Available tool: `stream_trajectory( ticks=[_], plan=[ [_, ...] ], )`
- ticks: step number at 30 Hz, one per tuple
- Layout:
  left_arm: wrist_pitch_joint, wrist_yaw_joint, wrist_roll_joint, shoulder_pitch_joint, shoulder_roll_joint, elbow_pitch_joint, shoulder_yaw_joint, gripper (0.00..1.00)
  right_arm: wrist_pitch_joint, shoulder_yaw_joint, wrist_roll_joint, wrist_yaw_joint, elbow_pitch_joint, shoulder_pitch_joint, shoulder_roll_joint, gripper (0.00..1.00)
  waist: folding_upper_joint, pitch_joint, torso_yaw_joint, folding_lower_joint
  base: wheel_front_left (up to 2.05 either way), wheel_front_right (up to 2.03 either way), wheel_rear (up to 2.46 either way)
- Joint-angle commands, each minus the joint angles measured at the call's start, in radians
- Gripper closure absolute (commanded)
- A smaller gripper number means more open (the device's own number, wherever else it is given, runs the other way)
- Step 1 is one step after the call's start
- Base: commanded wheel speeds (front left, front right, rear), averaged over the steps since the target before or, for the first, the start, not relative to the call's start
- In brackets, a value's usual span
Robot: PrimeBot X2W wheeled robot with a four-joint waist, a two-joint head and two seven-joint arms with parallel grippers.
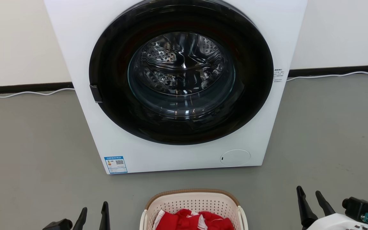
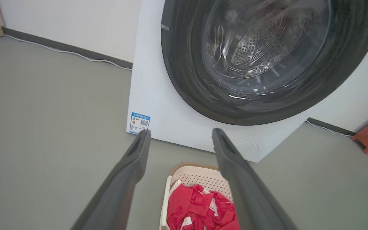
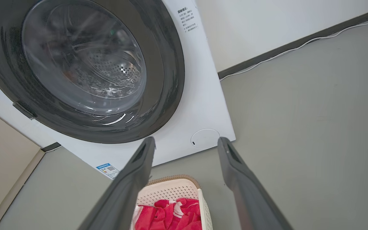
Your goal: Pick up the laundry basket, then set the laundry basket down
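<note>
Washer [image 1: 184,86] at 12 o'clock, door shut. Grey floor [image 1: 27,143] all round. Basket [image 1: 193,204] at 6 o'clock on floor, near washer front, not yet lifted. Left claw [image 1: 94,207] at 7 o'clock and right claw [image 1: 308,190] at 5 o'clock, both wide and holding nothing, flanking basket without touching it. Red cloth [image 1: 190,220] inside basket.

Step judged: reach for pickup. Bring claws in level onto side handles [image 1: 243,217] at 9 and 3 o'clock, close together, lift evenly.

Washer front close ahead; lift straight up. Cable [image 1: 27,93] at 10 o'clock along wall, out of path.
</note>
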Motion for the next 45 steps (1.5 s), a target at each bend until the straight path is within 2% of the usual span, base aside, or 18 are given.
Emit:
stream_trajectory(
  ticks=[1,27,45],
  plan=[
    [-0.017,0.006,0.030,-0.031,0.017,-0.019,0.019,0.00,-0.023,0.023,-0.027,0.009,-0.012,-0.051,-0.020,0.00,0.0000,-0.001,0.000,0.0000,0.00,0.00,0.00],
    [-0.093,0.049,0.325,-0.024,0.023,0.002,-0.028,0.00,-0.098,0.073,-0.294,0.012,0.055,-0.092,-0.042,0.00,0.0000,-0.024,-0.011,-0.0001,0.00,0.00,0.00],
    [-0.093,0.057,0.319,-0.022,0.023,0.005,-0.028,0.00,-0.098,0.055,-0.300,0.012,0.064,-0.090,-0.033,0.00,0.0000,-0.023,-0.011,-0.0001,0.00,0.00,0.00]
  ],
)
